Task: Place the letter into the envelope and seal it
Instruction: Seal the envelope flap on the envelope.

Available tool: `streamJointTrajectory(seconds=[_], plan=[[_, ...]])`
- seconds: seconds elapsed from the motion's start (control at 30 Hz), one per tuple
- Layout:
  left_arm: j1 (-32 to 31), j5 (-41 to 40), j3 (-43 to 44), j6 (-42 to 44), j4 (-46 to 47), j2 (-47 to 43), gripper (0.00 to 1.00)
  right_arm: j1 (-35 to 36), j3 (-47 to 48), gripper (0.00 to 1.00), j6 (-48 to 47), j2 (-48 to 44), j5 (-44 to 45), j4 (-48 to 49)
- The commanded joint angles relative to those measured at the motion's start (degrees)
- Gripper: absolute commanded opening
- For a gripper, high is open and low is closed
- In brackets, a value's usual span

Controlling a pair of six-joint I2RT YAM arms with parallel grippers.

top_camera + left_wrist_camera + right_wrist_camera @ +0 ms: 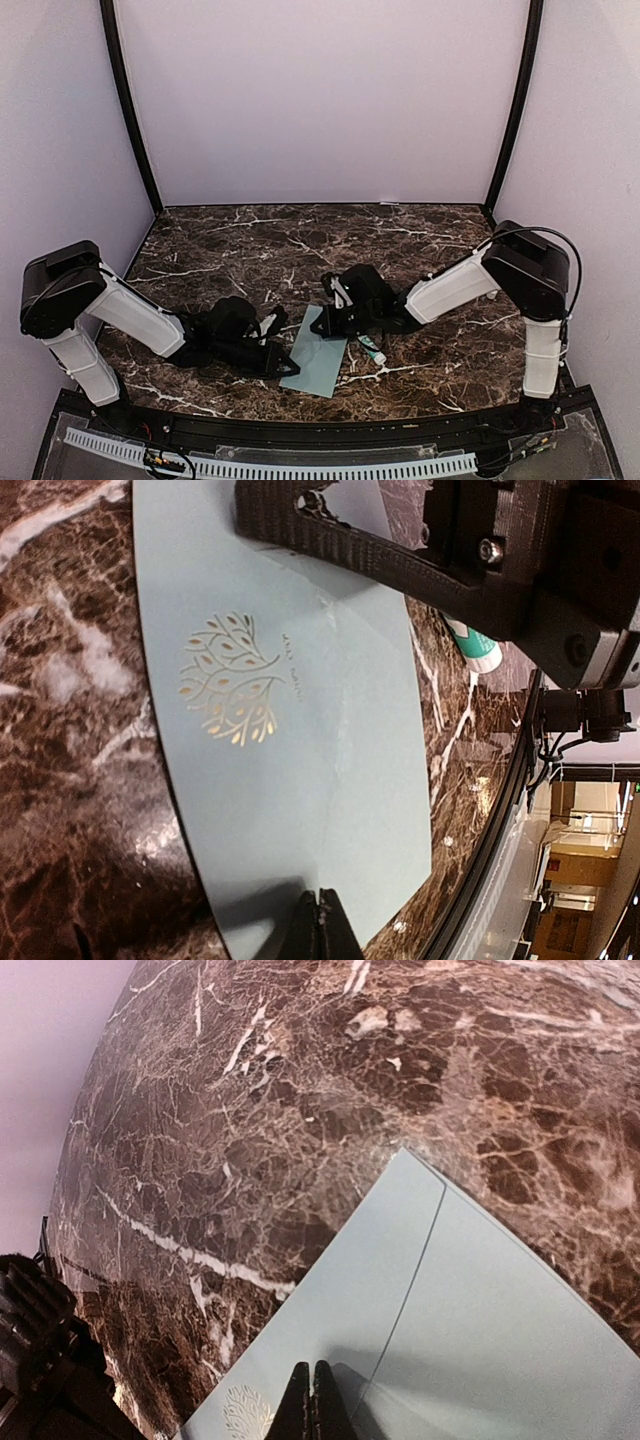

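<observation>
**A:** Nearest the lens, the left gripper (318,925), fingers pinched shut, seems to press on the edge of the envelope (300,760).

**B:** And the right gripper (312,1400)?

**A:** Closed too, tips on its far end.

**B:** So neither arm is nearer?

**A:** Both reach it.
It lies flat between them on the glossy veined marble table (250,240), long axis running away from the bases.
It's matte teal paper with a gold tree.
A small green-and-white tube sits just to its right.

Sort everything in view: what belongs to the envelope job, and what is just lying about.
Belongs to the job:
- envelope, pale teal, lying flat
- left fingers and right fingers, both shut over the envelope

Just there:
- small tube beside the envelope
- marble table
- pale walls
</observation>
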Motion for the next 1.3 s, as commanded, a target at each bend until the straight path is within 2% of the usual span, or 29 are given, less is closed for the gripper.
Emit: streamJointTrajectory(seconds=[0.0, 0.47, 1.27], plan=[[-0.4, -1.2, -1.3, 0.8, -5.3, 0.7, 0.0, 1.1, -4.1, 0.0, 0.5, -0.7, 0.8, -6.6], [-0.4, -1.4, -1.1, 0.8, -5.7, 0.8, 0.0, 4.7, -9.4, 0.0, 3.7, -3.5, 1.8, -5.6], [-0.4, -1.6, -1.4, 0.8, -5.8, 0.4, 0.0, 10.3, -8.3, 0.0, 4.9, -3.8, 0.2, -6.0]])
